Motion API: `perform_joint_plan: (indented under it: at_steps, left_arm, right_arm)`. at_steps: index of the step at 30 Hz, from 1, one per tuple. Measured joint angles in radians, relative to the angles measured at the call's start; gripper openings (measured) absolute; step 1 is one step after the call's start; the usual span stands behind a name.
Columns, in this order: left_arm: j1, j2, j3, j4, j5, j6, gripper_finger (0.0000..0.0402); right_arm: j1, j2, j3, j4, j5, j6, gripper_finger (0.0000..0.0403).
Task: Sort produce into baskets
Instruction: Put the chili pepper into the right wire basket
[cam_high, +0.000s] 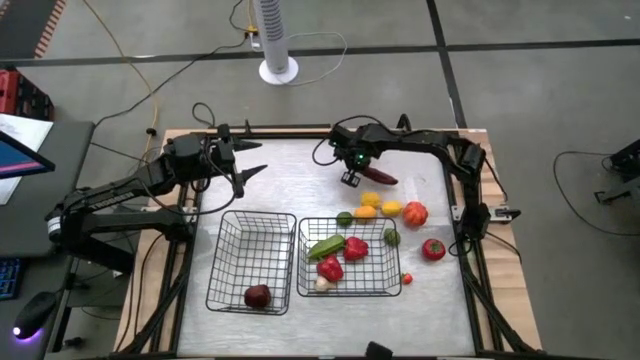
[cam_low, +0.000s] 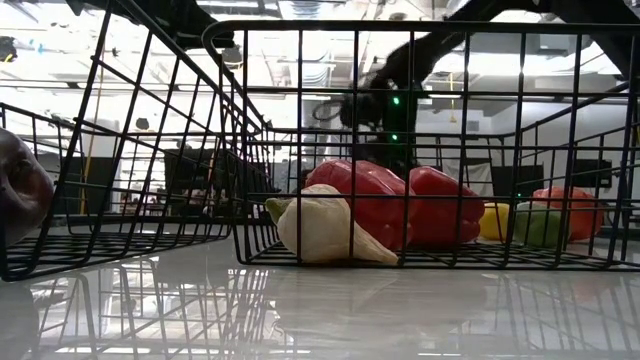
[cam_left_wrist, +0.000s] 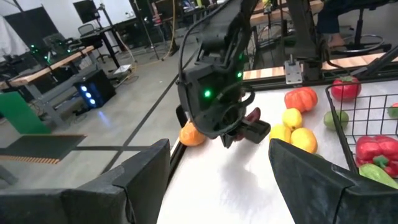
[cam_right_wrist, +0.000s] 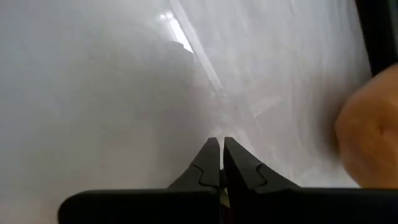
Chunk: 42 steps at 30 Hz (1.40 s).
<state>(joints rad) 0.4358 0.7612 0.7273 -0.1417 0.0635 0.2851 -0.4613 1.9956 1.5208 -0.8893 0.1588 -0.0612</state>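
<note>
Two black wire baskets stand side by side near the table's front. The left basket holds one dark red fruit. The right basket holds red peppers, a green vegetable and a white bulb. Loose produce lies beyond and right of it: an orange fruit, yellow ones, a dark purple-red piece, an orange-red tomato and a red one. My right gripper is shut and empty just above the table, beside the orange fruit. My left gripper is open and empty at the far left.
Small green pieces and a tiny red one lie by the right basket's right side. Bare white tabletop lies between the two grippers. A white fan base stands on the floor beyond the far edge.
</note>
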Motion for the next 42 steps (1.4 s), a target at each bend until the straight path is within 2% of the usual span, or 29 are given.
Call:
perform_joint_plan:
  at_steps: [12,18,24,34,38,42]
  left_arm:
    - [0.0,0.0,0.0,-0.012,0.0,0.0,0.0261]
    - [0.0,0.0,0.0,-0.017,0.0,-0.01,0.0261]
    - [0.0,0.0,0.0,-0.029,0.0,-0.018,0.0261]
    - [0.0,0.0,0.0,-0.028,0.0,-0.018,0.0261]
    - [0.0,0.0,0.0,-0.028,0.002,-0.032,0.0261]
    - [0.0,0.0,0.0,-0.037,0.009,-0.042,0.0261]
  right_arm:
    - [0.187,-0.003,0.294,-0.268,0.0,0.018,0.0038]
    - [0.293,-0.004,0.394,-0.355,-0.005,0.045,0.004]
    - [0.395,-0.004,0.417,-0.39,-0.084,0.093,0.0041]
    - [0.538,-0.044,0.418,-0.381,-0.127,0.148,0.0049]
    - [0.58,-0.045,0.402,-0.333,-0.116,0.139,0.0075]
    - [0.596,-0.044,0.386,-0.324,-0.112,0.148,0.0129]
